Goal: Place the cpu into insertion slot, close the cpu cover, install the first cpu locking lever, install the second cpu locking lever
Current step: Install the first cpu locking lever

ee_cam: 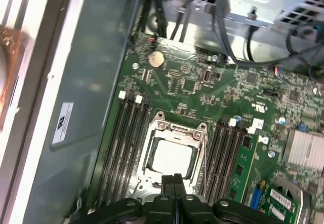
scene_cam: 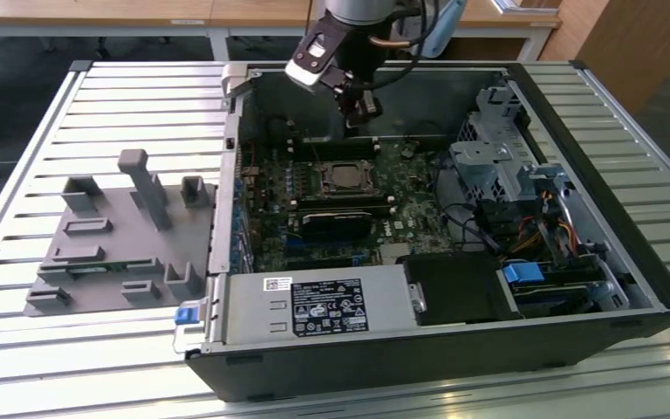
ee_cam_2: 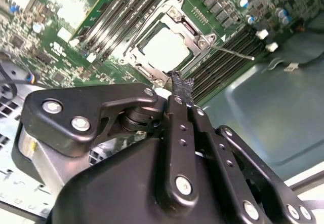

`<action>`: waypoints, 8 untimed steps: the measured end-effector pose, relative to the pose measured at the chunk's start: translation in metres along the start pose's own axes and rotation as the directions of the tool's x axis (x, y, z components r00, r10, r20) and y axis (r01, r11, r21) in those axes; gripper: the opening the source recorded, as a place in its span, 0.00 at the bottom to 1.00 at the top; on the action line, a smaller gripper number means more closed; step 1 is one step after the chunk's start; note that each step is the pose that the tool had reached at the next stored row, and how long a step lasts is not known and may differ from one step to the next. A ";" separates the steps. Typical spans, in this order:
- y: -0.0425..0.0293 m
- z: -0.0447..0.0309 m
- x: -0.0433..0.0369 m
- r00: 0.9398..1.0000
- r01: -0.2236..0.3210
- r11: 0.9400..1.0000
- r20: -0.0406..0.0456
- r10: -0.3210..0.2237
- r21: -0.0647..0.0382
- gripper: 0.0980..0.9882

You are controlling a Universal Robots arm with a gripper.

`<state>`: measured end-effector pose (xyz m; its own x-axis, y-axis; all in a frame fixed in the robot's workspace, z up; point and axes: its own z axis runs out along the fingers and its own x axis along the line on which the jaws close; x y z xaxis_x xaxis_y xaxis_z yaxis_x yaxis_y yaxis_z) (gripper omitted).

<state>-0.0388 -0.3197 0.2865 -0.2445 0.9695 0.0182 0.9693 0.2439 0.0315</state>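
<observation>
Two of the four steps look done: the cpu [ee_cam_2: 164,49] lies in the insertion slot [ee_cam: 148,158], and the cpu cover [ee_cam: 177,131] appears folded flat around it. One thin locking lever [ee_cam_2: 232,51] juts loose past the socket's corner, so the levers seem left to do. Toward the surface's [scene_cam: 137,96] edge on the exterior view's left, a grey fixture tray [scene_cam: 102,253] carries upright holders. Beside it, the open computer case [scene_cam: 428,358] holds the green motherboard [scene_cam: 417,196], with the socket near the board's middle. The hand [scene_cam: 362,109], fingers pressed together on nothing, hangs above the board close to the socket.
</observation>
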 end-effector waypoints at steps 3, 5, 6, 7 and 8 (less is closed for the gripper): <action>-0.0005 0.0001 0.0002 1.000 0.031 1.000 -0.001 -0.031 0.001 0.01; -0.0007 0.0001 0.0003 0.999 0.053 0.999 -0.001 -0.053 0.001 0.01; -0.0008 0.0002 0.0003 0.998 0.068 0.998 -0.002 -0.068 0.001 0.01; -0.0008 0.0003 0.0003 0.996 0.085 0.996 -0.002 -0.085 0.002 0.01; -0.0008 0.0003 0.0003 0.995 0.103 0.995 -0.003 -0.103 0.002 0.01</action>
<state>-0.0396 -0.3196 0.2861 -0.3431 0.9391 0.0177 0.9390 0.3425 0.0313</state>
